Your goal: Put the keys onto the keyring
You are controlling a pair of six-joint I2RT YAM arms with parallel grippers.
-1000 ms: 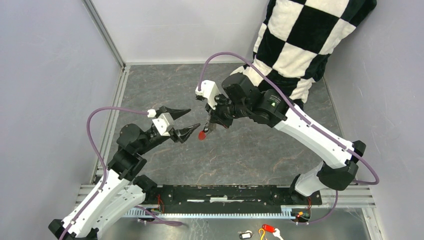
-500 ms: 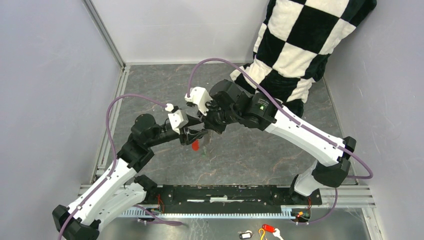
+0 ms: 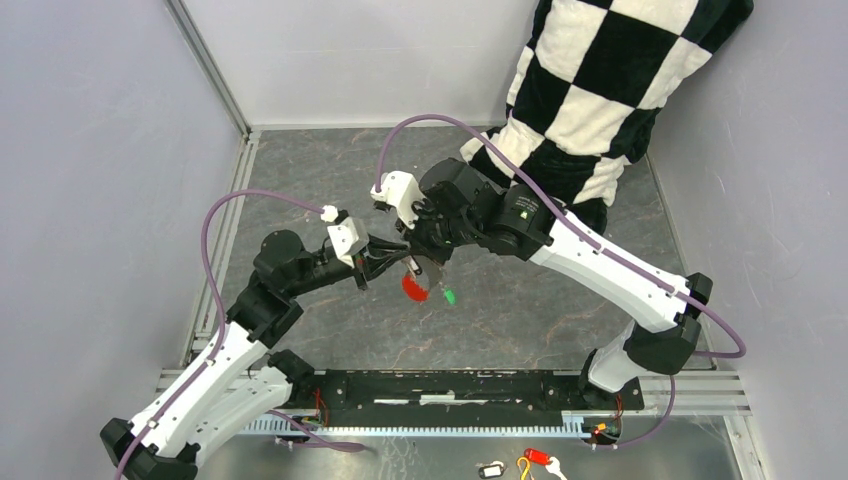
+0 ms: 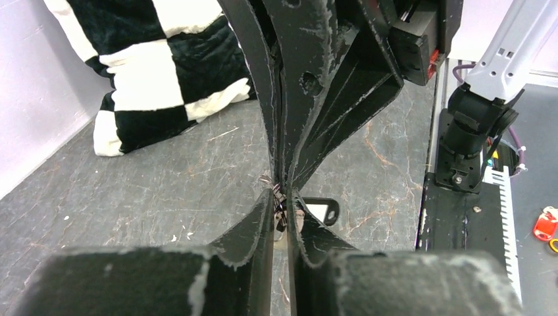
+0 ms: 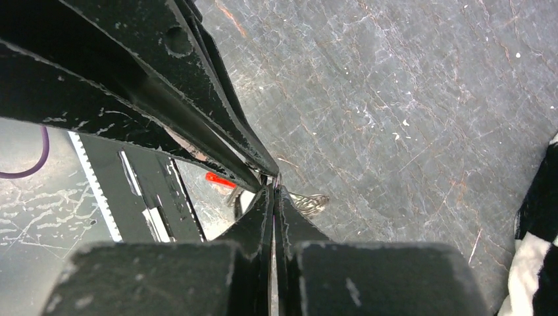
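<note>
My two grippers meet tip to tip above the middle of the table. The left gripper has its jaws closed down on a small piece of the silvery keyring. From the opposite side the right gripper is shut on the same keyring, of which a short looped length sticks out past its tips. A red key and a green key hang just below the tips. A small dark tag with a white face shows right behind the left fingertips.
A black-and-white checkered cloth lies at the back right. The black base rail runs along the near edge. In front of it lie a red tag with a yellow loop and a small black-framed white tag. Grey walls stand on both sides.
The left gripper has swung in to the right gripper's tips and closed its jaws there. The red and green keys now hang farther down and to the right.
</note>
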